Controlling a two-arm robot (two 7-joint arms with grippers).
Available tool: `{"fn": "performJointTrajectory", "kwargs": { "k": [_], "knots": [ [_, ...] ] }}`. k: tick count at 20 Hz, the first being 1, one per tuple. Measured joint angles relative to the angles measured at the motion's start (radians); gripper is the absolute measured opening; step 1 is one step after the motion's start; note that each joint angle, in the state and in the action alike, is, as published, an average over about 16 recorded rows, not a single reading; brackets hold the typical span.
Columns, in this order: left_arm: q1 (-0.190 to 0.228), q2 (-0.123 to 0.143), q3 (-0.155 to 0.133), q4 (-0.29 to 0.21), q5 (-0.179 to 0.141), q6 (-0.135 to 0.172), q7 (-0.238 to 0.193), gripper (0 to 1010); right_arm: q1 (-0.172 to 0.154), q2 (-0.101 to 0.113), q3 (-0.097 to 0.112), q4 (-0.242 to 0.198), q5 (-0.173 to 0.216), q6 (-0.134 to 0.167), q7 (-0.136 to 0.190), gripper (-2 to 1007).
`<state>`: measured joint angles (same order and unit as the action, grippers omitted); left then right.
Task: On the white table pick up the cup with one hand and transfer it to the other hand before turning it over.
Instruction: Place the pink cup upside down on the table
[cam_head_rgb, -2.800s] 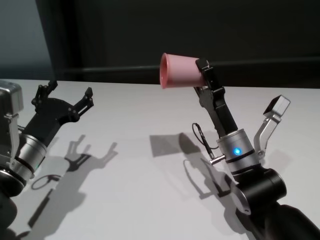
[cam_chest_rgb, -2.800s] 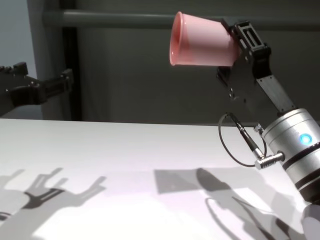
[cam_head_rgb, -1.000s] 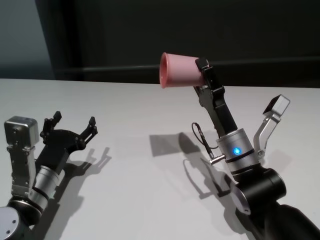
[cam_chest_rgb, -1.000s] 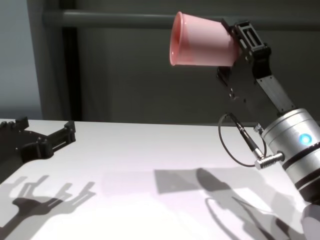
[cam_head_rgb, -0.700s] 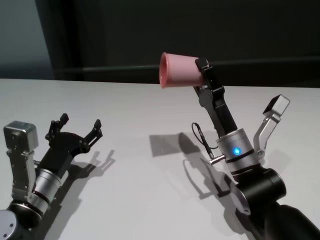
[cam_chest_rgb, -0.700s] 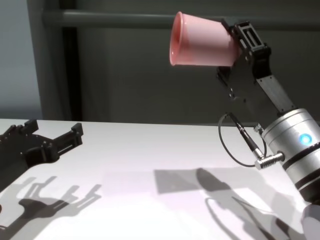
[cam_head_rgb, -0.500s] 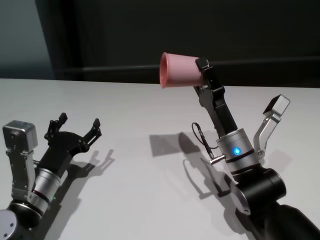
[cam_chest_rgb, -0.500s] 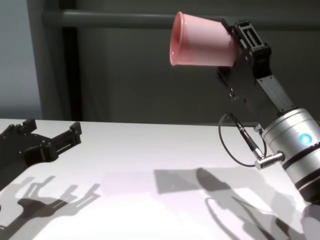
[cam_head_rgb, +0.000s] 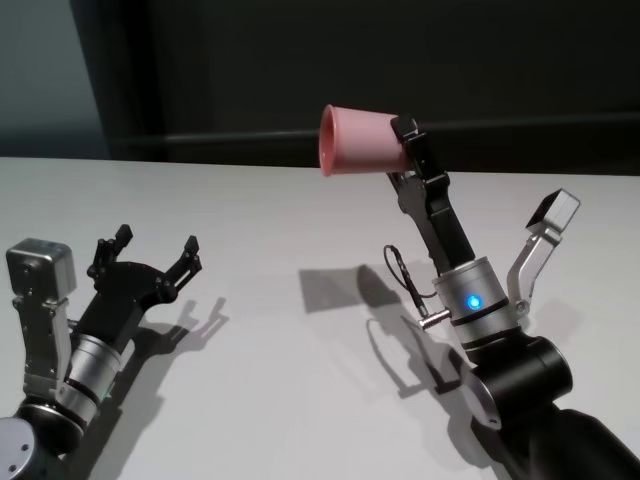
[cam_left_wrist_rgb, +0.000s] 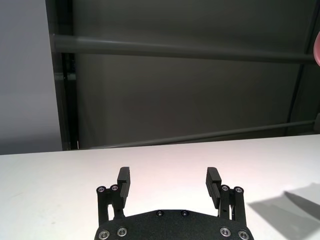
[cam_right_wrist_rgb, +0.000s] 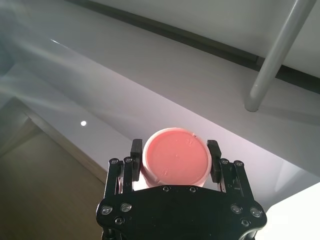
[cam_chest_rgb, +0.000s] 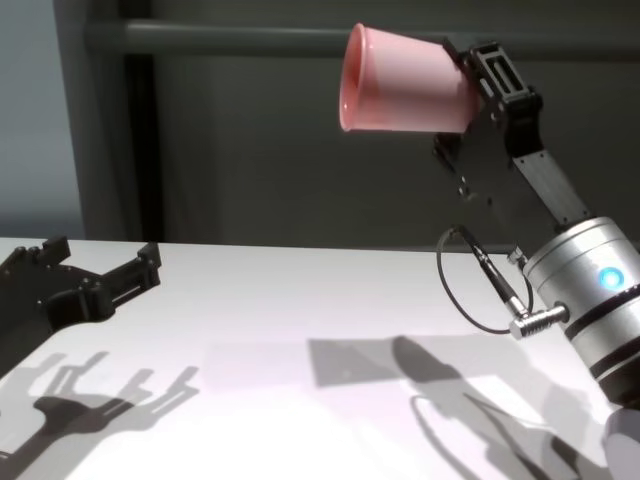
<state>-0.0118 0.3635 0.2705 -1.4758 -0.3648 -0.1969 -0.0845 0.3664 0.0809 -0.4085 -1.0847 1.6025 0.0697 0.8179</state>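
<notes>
While the right gripper (cam_head_rgb: 400, 140) is clamped on the base end of the cup (cam_head_rgb: 358, 142), the cup hangs on its side high above the white table (cam_head_rgb: 290, 230), mouth toward the robot's left. Left gripper (cam_head_rgb: 145, 252) sits low near the table, well apart from the cup, fingers spread and empty. Risks as I see them: the grip is only at the narrow end, so tapered plastic could slip during the turn. A release at this height means a fall and a roll. Shadows may confuse placement.
</notes>
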Motion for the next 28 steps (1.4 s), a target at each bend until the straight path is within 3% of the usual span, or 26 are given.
{"fn": "performJointTrajectory", "kwargs": {
  "k": [4,8,14,17,22,28],
  "knots": [
    [0.001,0.0,0.0,-0.002,0.003,0.003,0.004,1001,0.003,0.017,-0.005,-0.022,-0.002,0.003,-0.017,752],
    [0.001,0.0,0.001,-0.004,0.004,0.005,0.007,1001,0.011,0.051,-0.02,-0.059,-0.023,0.001,-0.05,752],
    [0.001,0.001,0.001,-0.005,0.006,0.007,0.009,1001,0.028,0.122,-0.067,-0.136,-0.116,-0.022,-0.122,752],
    [0.002,0.001,0.001,-0.006,0.007,0.008,0.01,1001,0.039,0.161,-0.102,-0.177,-0.197,-0.041,-0.177,752],
    [0.002,0.001,0.001,-0.006,0.007,0.009,0.011,1001,0.067,0.223,-0.179,-0.241,-0.389,-0.066,-0.303,752],
    [0.002,0.001,0.001,-0.007,0.008,0.009,0.012,1001,0.103,0.27,-0.268,-0.289,-0.618,-0.064,-0.452,752]
  ]
}}
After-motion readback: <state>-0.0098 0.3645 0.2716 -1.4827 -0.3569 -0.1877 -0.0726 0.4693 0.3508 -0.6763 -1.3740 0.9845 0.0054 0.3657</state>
